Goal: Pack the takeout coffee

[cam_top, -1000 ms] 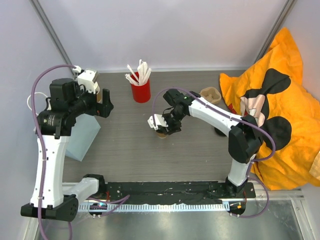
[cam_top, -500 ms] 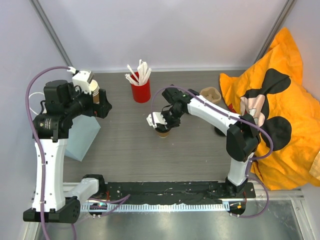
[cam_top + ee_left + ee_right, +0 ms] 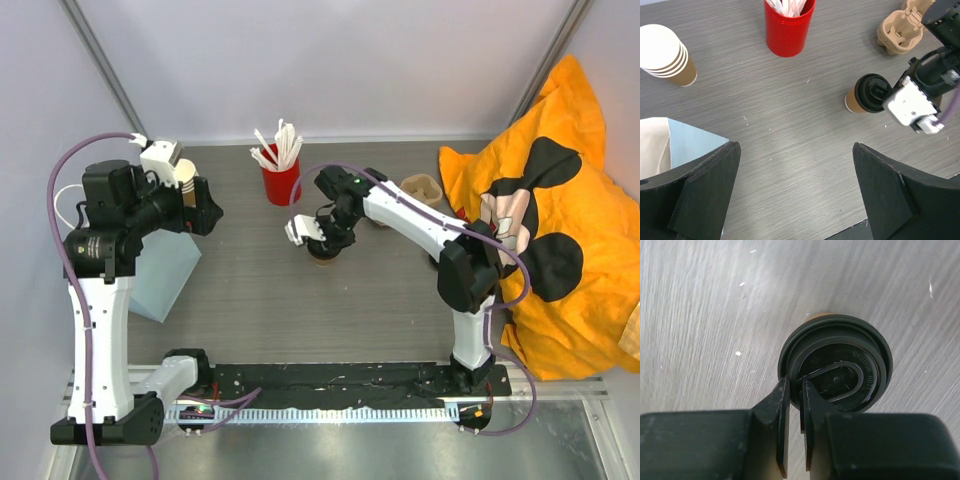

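The takeout coffee (image 3: 322, 259) is a small tan paper cup under a black lid (image 3: 835, 362), standing mid-table; it also shows in the left wrist view (image 3: 859, 98). My right gripper (image 3: 327, 240) comes down on it from above. Its jaws (image 3: 794, 387) are shut on the lid's near rim, one finger outside and one inside the raised edge. My left gripper (image 3: 205, 205) is open and empty, held high over the left part of the table, its fingers (image 3: 705, 185) wide apart with only tabletop between them.
A red cup of white sticks (image 3: 282, 178) stands at the back. A stack of tan cups (image 3: 665, 54) is at the back left. A moulded cup carrier (image 3: 421, 189) sits right of the arm. A light blue bag (image 3: 165, 272) stands left, an orange cloth (image 3: 560, 200) right.
My right wrist has swung a little left and toward the back while staying on the lidded cup. My left gripper has barely moved and stays open.
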Controlling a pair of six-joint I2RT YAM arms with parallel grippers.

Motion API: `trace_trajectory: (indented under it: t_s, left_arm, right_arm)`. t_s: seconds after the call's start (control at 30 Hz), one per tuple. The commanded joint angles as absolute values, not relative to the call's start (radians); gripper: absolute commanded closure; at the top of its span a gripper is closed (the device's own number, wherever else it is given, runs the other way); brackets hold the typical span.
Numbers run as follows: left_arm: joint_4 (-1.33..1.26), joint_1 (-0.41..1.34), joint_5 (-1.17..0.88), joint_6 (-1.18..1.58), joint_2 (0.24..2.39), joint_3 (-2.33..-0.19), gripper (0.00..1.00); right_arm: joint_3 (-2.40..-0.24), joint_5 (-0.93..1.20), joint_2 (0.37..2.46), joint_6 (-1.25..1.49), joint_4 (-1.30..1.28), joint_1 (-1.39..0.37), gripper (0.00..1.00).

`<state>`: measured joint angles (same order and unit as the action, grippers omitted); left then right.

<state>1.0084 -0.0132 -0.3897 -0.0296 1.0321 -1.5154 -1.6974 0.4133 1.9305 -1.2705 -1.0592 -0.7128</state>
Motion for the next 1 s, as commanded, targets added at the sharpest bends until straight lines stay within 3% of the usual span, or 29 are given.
trace_trajectory:
  t_s: [0.0, 0.4, 0.97]
  left_arm:
    - [0.989, -0.028, -0.429, -0.018, 1.025, -1.517, 0.0]
    - [0.997, -0.041, -0.456, -0.017, 1.023, -1.519, 0.0]
    - [0.999, -0.054, -0.468, -0.017, 1.008, -1.517, 0.0]
  right_arm:
    - [-1.868, 0.356, 2.014, -1.04, -1.135, -0.749, 0.89]
    - [-2.025, 0.324, 2.086, -0.615, -1.121, -0.764, 0.88]
    - [-1.861, 0.094, 2.002, -0.291, -0.873, -0.807, 0.85]
